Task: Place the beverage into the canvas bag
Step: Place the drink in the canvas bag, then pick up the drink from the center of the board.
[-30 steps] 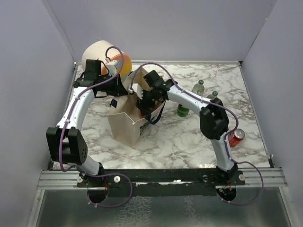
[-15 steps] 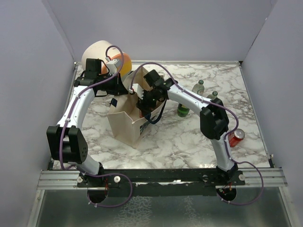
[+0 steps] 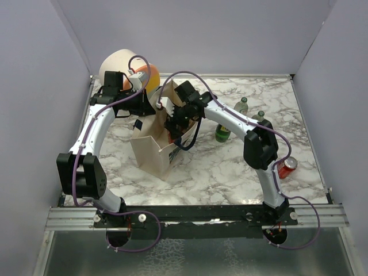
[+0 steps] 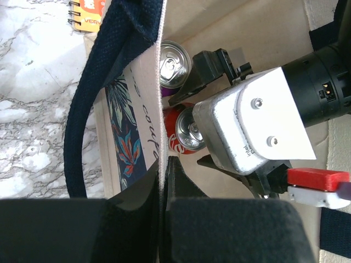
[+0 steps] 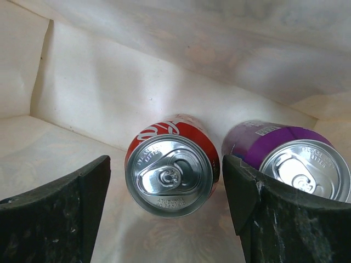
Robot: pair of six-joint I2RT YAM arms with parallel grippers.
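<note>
White Coca-Cola-style script runs down the red can (image 5: 173, 175) in the right wrist view; its lid embossing is too fine to read. In the left wrist view, dark cursive reading roughly "coup" marks the canvas bag (image 4: 143, 104), while at eleven o'clock an orange spiral notebook (image 4: 90, 12) shows "VERV"

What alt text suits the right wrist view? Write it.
A red cola can stands upright inside the canvas bag, between the open fingers of the right gripper. A purple can stands beside it, partly behind one finger.
</note>
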